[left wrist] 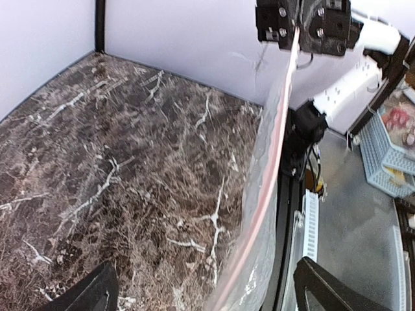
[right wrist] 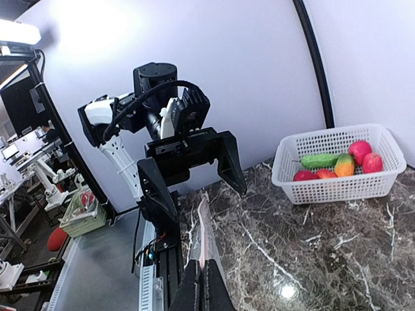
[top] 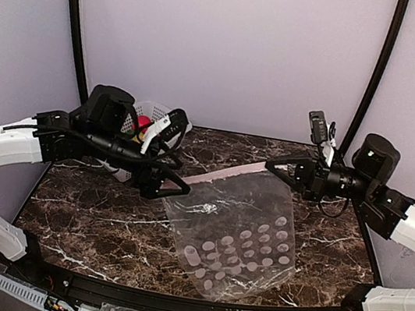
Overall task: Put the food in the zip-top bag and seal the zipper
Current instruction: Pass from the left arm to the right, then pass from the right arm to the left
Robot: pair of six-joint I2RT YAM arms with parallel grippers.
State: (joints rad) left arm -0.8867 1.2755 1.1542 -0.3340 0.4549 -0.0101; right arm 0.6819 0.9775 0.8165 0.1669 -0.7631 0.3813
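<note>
Top view: the zip-top bag point(top: 243, 232) hangs above the marble-patterned table point(top: 103, 218), clear with white dots, and looks empty. Its zipper point(top: 228, 173), a pinkish strip, is lifted along the far edge. The right gripper point(top: 271, 165) pinches the strip's right end. The left gripper point(top: 175, 186) sits at the other end, jaws spread. The left arm partly hides a white lattice basket point(top: 152, 109) at the back left; only red and yellow bits of food point(top: 143, 123) show.

Left wrist view: the strip runs taut between the wide-apart fingers up to the right gripper's closed jaws. I cannot tell whether either finger touches it. A light blue crate point(left wrist: 389, 152) stands off the table.

Right wrist view: the fingers are pressed together on the strip. The basket is unobstructed here, holding a green cucumber piece point(right wrist: 320, 159), red round pieces point(right wrist: 358, 150) and an orange-yellow-green piece point(right wrist: 344, 164).
</note>
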